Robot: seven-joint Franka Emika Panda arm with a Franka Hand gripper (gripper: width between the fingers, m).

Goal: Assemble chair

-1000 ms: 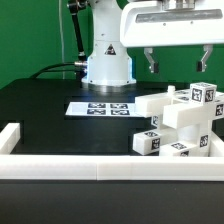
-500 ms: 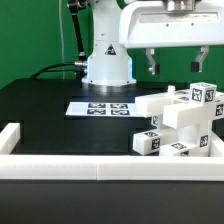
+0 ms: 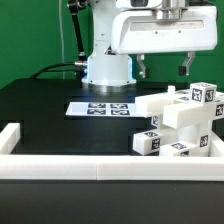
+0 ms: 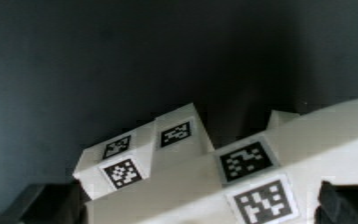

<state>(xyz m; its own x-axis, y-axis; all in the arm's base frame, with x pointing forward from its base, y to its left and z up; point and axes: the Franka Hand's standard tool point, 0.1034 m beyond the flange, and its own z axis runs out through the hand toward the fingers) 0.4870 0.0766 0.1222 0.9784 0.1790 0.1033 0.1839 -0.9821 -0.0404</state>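
In the exterior view, the chair [image 3: 183, 124] is seen standing on the black desk [image 3: 40, 105], toward the exterior view's right, close against the white rail [image 3: 100, 166] that borders the desk's near edge. It is a cluster of blocky white pieces bearing black-and-white square tags. The marker board [image 3: 103, 107] lies flat on the desk between the chair and the robot base [image 3: 107, 66]. The gripper [image 3: 162, 66] is held above the desk with its two fingers spread wide apart; nothing is gripped, and it is well clear of the chair's top.

The wrist view supplies what the exterior view does not: the chair's tagged upper faces [image 4: 215, 160] seen from above against the dark desk, with five tags legible. The robot base, the marker board and the rail are shown only in the exterior view.

Compared with the earlier frames, the gripper has been shifted toward the exterior view's left. The chair has not been moved.
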